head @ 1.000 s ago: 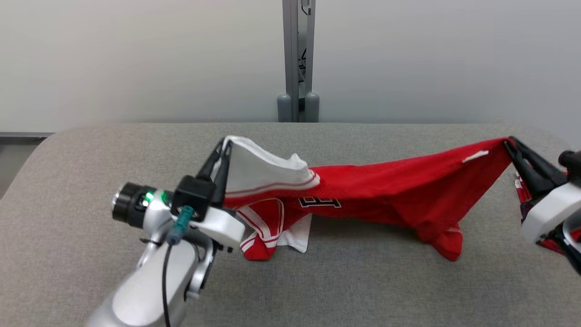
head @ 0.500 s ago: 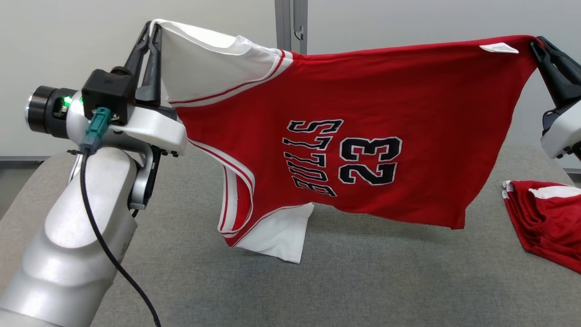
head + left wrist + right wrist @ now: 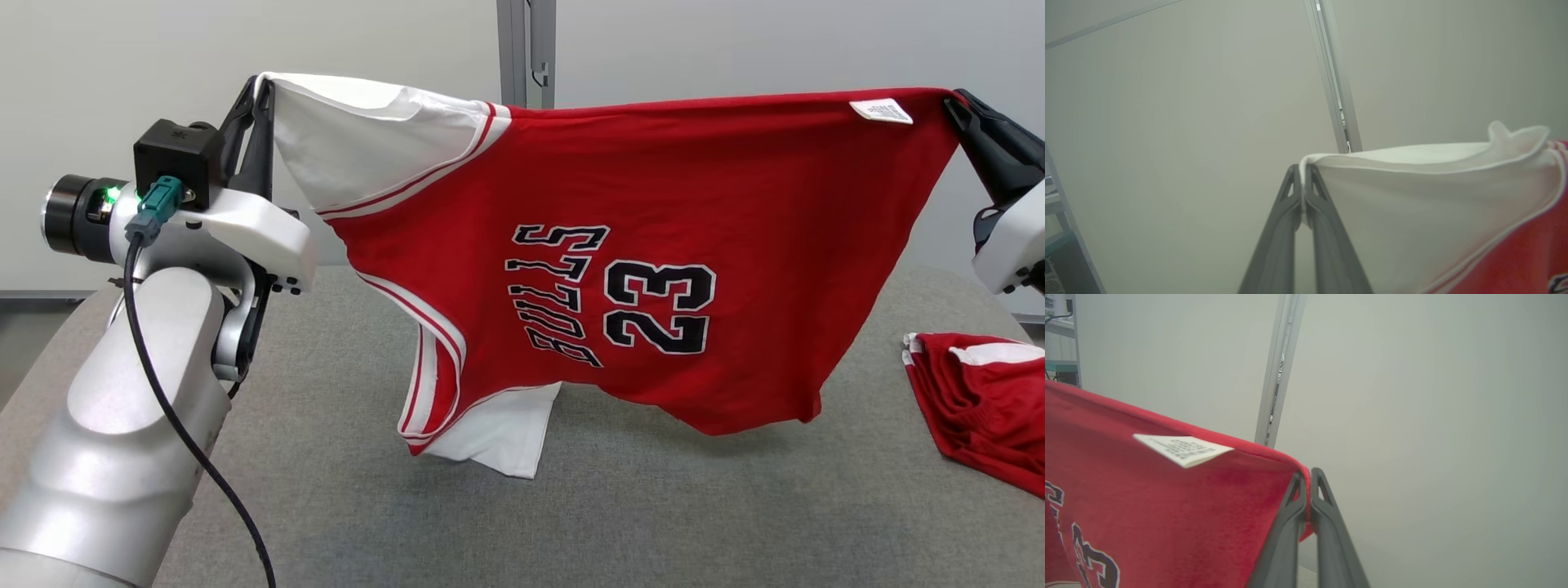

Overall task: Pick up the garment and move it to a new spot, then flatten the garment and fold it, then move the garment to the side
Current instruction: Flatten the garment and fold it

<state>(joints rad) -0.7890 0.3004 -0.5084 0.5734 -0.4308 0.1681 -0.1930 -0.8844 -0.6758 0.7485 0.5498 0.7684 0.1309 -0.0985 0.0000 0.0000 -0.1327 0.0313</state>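
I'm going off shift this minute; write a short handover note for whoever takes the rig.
Left gripper: shut on the jersey at its white sleeve.
Right gripper: shut on the jersey's red corner, by the tag.
Jersey: stretched between both grippers above the table, print sideways. The lower sleeve hangs close to the table; contact unclear.
Another red garment lies at the table's right edge.
Done: pickup.
Left: set down at a new spot, flatten, fold, move aside.
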